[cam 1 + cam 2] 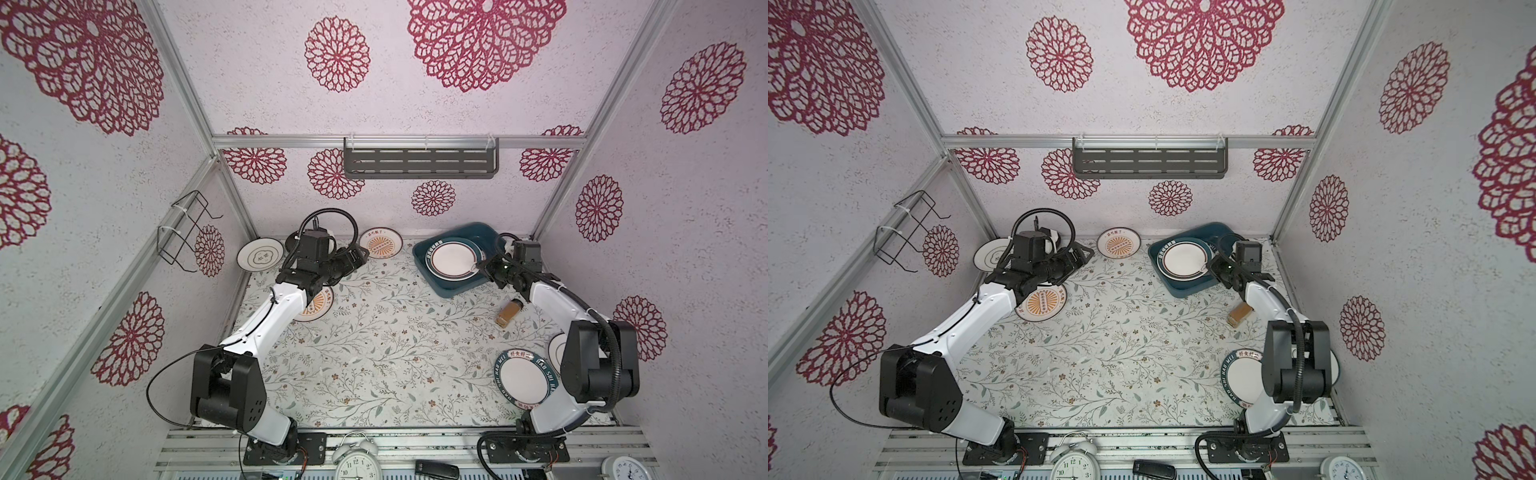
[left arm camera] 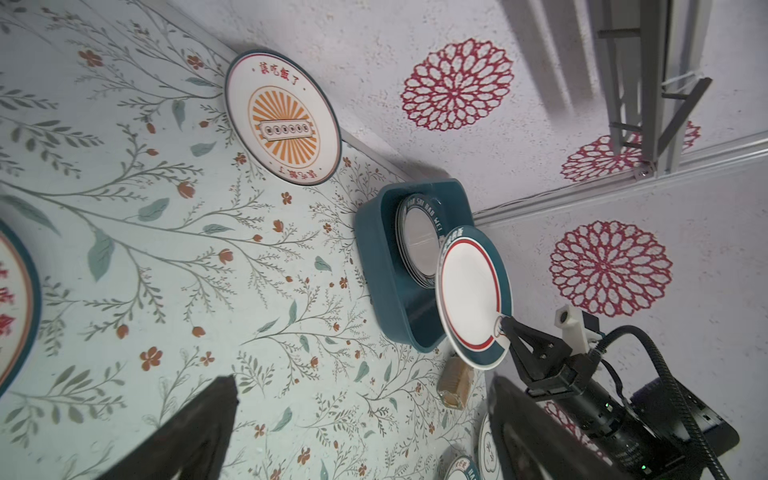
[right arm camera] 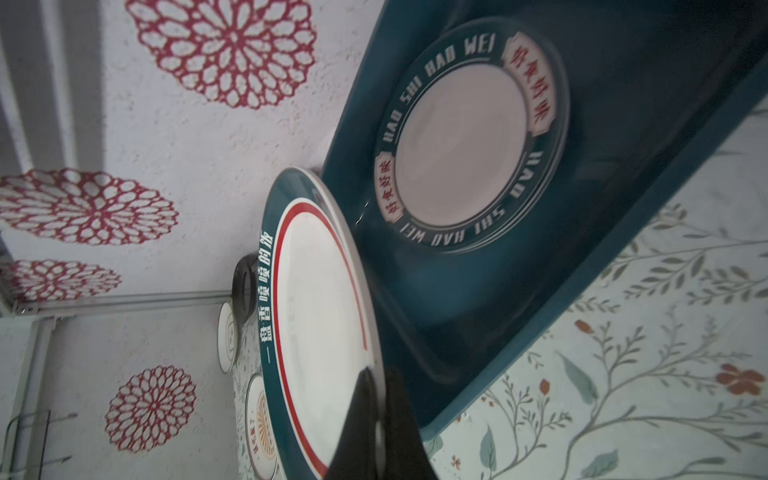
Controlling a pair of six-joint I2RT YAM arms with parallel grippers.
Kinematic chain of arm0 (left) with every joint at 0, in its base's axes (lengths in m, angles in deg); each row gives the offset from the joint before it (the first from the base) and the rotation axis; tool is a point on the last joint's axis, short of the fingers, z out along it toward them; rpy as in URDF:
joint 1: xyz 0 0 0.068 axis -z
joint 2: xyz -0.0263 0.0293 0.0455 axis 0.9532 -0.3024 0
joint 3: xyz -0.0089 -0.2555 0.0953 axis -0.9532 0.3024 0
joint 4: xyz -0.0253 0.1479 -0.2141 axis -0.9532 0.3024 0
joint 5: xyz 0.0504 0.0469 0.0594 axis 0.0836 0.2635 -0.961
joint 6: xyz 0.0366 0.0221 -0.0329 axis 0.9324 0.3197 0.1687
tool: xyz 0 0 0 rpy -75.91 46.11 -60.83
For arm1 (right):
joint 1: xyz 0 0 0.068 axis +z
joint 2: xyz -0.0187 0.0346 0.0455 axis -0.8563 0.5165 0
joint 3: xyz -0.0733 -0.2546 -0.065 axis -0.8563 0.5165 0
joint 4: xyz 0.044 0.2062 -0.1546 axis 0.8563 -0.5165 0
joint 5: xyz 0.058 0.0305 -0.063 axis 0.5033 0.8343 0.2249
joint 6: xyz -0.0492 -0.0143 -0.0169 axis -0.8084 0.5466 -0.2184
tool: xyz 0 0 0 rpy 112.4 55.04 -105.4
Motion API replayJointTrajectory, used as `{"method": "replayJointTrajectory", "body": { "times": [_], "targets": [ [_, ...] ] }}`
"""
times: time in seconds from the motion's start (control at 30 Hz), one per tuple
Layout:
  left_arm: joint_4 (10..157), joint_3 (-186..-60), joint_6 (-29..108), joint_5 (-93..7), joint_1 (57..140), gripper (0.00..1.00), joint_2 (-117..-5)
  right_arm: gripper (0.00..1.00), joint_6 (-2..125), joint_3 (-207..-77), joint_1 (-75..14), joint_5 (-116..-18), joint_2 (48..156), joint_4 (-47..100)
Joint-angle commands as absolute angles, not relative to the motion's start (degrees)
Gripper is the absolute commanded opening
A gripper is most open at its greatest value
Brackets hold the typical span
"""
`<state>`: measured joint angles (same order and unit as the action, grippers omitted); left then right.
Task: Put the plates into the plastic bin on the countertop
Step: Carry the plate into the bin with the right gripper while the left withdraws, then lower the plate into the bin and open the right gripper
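R claw (image 2: 504, 328): pinches rim of teal-rim plate (image 1: 453, 259), tilted over bin (image 2: 376, 257) at desk (image 1: 395, 340) back corner (other plates (image 3: 461, 137) lie inside).
L claw (image 1: 1084, 254): jaws spread wide, holds nothing.
Risk: thin rim grip, so plate may slip or knock bin wall.
Hidden: lettered plate (image 1: 515, 380) partly under R arm.

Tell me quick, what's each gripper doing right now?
Left gripper: open, holding nothing.
Right gripper: shut on a teal-rimmed plate over the bin.
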<state>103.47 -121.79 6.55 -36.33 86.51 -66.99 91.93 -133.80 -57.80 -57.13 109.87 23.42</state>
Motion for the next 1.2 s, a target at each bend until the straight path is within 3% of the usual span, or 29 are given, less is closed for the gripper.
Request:
{"method": "replayJointTrajectory", "body": {
  "times": [0.0,0.8,0.9,1.07,1.17],
  "targets": [
    [102.1,-119.5,6.5,-39.0,83.9,0.97,-64.0,0.00,93.4,-138.0,-58.8,-61.7,111.6,23.8],
    [104.7,-104.7,3.9,-44.1,66.5,0.97,-54.0,0.00,97.1,-159.0,-59.4,-69.0,136.4,23.7],
    [105.7,-104.1,3.1,-45.4,65.1,0.97,-54.1,0.10,97.0,-159.8,-59.4,-69.6,137.0,22.2],
    [106.2,-103.5,2.8,-45.8,63.4,0.97,-54.8,0.43,96.3,-159.7,-59.4,-70.5,137.0,19.8],
    [106.8,-103.5,2.8,-45.7,62.5,0.97,-55.7,0.56,95.8,-160.0,-59.4,-71.2,136.6,18.7]
  ]
}}
